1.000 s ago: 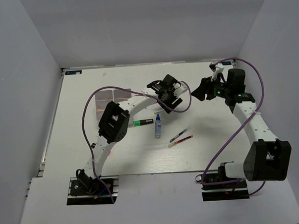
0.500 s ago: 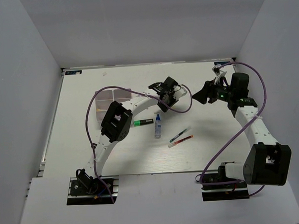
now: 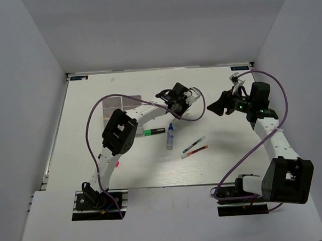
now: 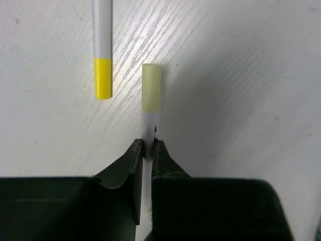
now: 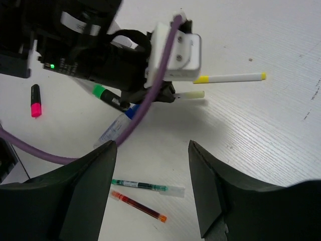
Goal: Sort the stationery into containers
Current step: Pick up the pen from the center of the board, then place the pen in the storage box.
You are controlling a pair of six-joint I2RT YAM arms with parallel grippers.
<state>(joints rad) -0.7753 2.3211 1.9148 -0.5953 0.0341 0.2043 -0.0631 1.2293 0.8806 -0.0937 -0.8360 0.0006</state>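
Pinching a thin white pen (image 4: 151, 85) low on its barrel, the left gripper (image 4: 147, 145) is pressing its jaws tight against both sides of the shaft, which is sticking out ahead of the fingertips. Gripping across the barrel like this is lining the pen up with the wrist, which should make it easier to carry lengthwise and tip into a compartment. Whether the pen is resting on the table (image 4: 241, 75) or hanging just above it, I cannot tell. The pen is showing a pale yellow-green cap at its far end and a small blue mark near the jaws. Just beside it, apart and roughly parallel, a 2nd white pen (image 4: 103, 50) with a bright yellow end is lying flat.

The right gripper (image 5: 153, 145) is hovering with its jaws spread wide and nothing between them, probably standing off so as not to crowd the left arm. The white divided tray (image 3: 122, 103) is sitting well to the left, partly behind that arm. Nearer the bases, the green highlighter (image 3: 154, 131), the blue-capped tube (image 3: 171, 136), and 2 more items, a green-ended pen (image 3: 194, 144) and a red-ended pen (image 3: 195, 151), are lying on the table, all but the highlighter well apart from the tray.
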